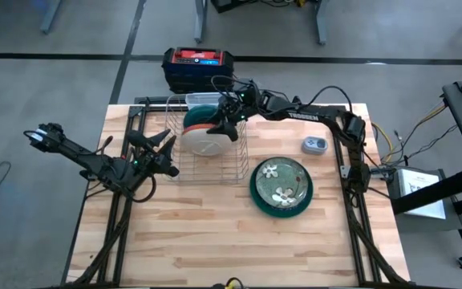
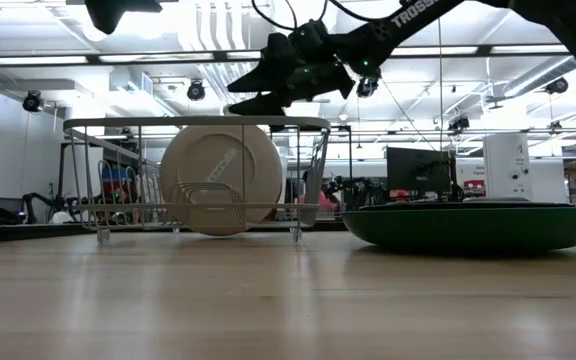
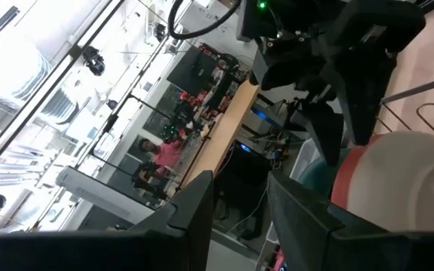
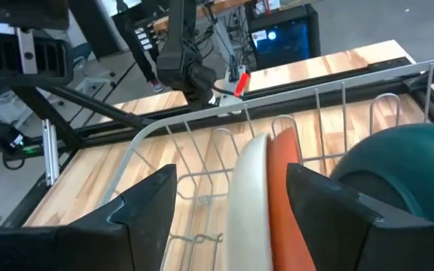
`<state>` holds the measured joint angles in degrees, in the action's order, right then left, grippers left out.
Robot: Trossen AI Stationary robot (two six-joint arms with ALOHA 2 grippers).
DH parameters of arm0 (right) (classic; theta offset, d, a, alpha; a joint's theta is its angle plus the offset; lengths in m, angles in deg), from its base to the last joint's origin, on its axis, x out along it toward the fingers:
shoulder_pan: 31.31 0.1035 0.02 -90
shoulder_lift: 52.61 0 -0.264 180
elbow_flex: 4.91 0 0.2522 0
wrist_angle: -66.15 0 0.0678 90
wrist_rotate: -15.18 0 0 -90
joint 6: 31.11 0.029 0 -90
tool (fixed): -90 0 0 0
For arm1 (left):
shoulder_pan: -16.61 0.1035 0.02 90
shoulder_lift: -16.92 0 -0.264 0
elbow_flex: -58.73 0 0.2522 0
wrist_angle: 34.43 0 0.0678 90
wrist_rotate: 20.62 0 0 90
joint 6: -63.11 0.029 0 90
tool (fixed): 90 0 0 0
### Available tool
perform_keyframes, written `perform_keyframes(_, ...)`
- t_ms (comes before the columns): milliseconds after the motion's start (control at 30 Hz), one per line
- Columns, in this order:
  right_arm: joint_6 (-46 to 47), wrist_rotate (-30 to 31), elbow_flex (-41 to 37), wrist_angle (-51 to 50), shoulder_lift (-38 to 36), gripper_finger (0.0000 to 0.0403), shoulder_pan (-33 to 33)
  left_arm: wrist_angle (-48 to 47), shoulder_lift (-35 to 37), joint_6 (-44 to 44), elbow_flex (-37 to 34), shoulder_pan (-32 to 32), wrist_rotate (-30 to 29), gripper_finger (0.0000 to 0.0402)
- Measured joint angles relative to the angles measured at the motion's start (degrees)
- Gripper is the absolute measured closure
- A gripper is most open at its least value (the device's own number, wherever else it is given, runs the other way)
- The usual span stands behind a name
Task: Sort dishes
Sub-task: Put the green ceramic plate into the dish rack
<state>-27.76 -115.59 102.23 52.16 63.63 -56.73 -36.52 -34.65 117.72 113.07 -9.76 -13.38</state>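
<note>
A white plate (image 1: 204,144), an orange dish (image 1: 198,122) and a dark teal dish (image 1: 202,111) stand on edge in the silver wire rack (image 1: 236,165). A grey-green plate with white flowers (image 1: 281,187) lies on a larger dark green dish on the table to the rack's right. My right gripper (image 1: 229,127) is open above the rack. In the right wrist view its fingers stand either side of the white plate's rim (image 4: 247,196) and the orange dish (image 4: 281,188). In the low view it (image 2: 268,90) hangs just above the plate's top (image 2: 221,128). My left gripper (image 1: 171,154) is open and empty at the rack's left side.
A small grey round device (image 1: 314,145) lies right of the rack, near the right arm. A black-and-red box (image 1: 198,67) stands beyond the table's far edge. Bare wood table (image 1: 215,233) lies near the front edge.
</note>
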Motion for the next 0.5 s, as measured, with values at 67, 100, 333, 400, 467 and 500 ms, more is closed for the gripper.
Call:
perform_keyframes(67, -0.98, 0.02, 0.0, -2.86, -1.32, 0.016, -0.43, -0.23, 0.0, 0.0, 0.0, 0.0, 0.0, 0.0284)
perform_keyframes(100, -1.71, 0.19, 0.0, -4.35, -2.1, 0.0161, -0.63, -0.23, 0.0, 0.0, 0.0, 0.02, 0.0, 0.0284)
perform_keyframes(333, -10.48, 7.88, 0.0, -23.32, -10.21, 0.0177, -1.02, -1.74, -0.04, -1.78, 0.0, 0.02, 10.75, 0.0284)
perform_keyframes(400, -12.07, 12.32, -0.35, -28.96, -12.75, 0.0181, -0.88, -2.6, -0.25, -1.95, 0.0, 0.02, 15.01, 0.0284)
perform_keyframes(467, -12.51, 15.99, -1.25, -33.34, -15.08, 0.0184, -0.68, -2.88, -0.47, -1.95, 0.0, 0.02, 16.71, 0.0284)
perform_keyframes(500, -12.49, 17.28, -1.99, -35.58, -16.23, 0.0185, -0.68, -2.85, -0.55, -1.95, 0.0, 0.02, 16.83, 0.0284)
